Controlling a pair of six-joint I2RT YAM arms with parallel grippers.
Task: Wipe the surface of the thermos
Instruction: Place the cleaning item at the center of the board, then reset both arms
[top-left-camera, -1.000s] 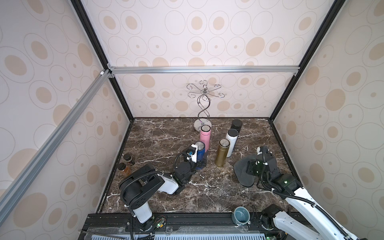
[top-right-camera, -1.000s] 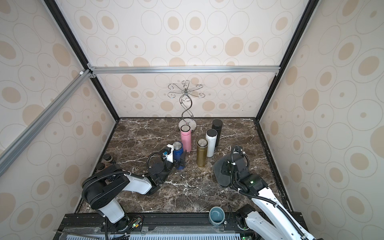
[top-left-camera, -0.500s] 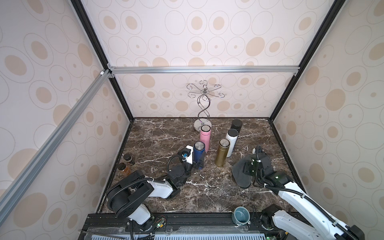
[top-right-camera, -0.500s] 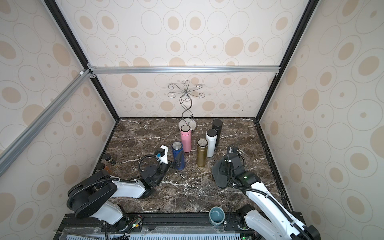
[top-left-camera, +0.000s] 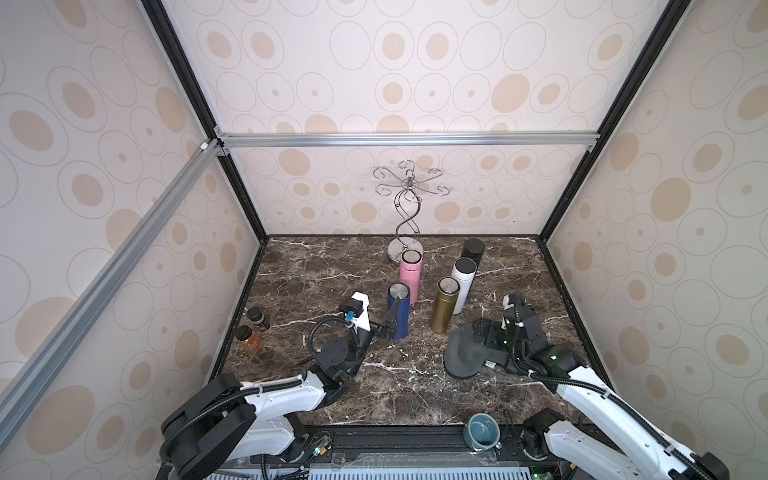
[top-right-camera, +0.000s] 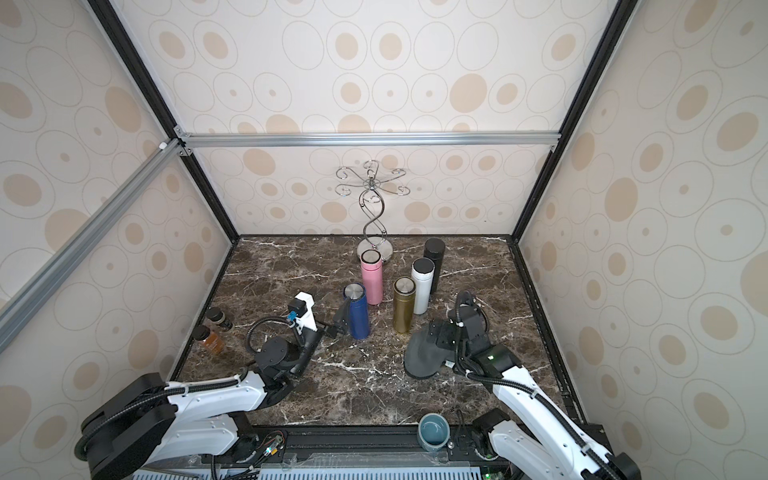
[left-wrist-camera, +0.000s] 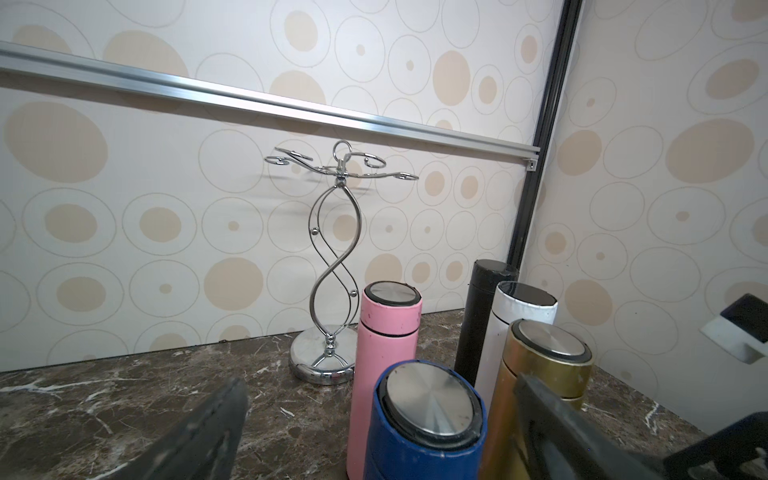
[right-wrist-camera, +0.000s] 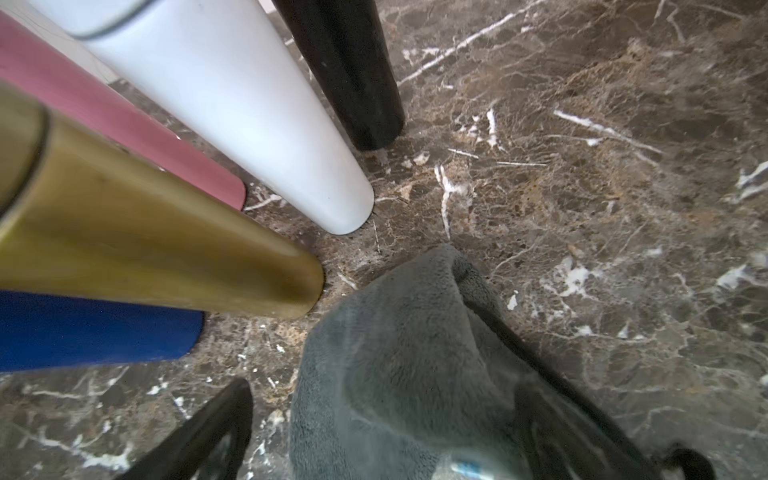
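A teal cup (top-left-camera: 483, 431) sits at the very front, by the edge of the marble table (top-left-camera: 332, 266). Just past it the right gripper (top-right-camera: 441, 336) hangs low over a grey cloth (top-left-camera: 463, 353) lying on the table. Its jaws are spread wide with the cloth heaped between them. The cloth seems to lean on one finger (right-wrist-camera: 577, 424), though that view is too blurred to be sure. The left gripper (left-wrist-camera: 382, 384) reaches in high, jaws spread either side of the blue thermos (top-left-camera: 404, 320), which stands upright near the table's middle with a clear gap on one side. Two small jars (top-left-camera: 249, 338) stand by the left wall. Behind the blue thermos stand a gold thermos (top-left-camera: 442, 307), a white thermos (top-left-camera: 462, 286), a pink thermos (top-left-camera: 410, 280) and a black thermos (top-left-camera: 471, 253). A wire stand (top-left-camera: 406, 232) is by the back wall.
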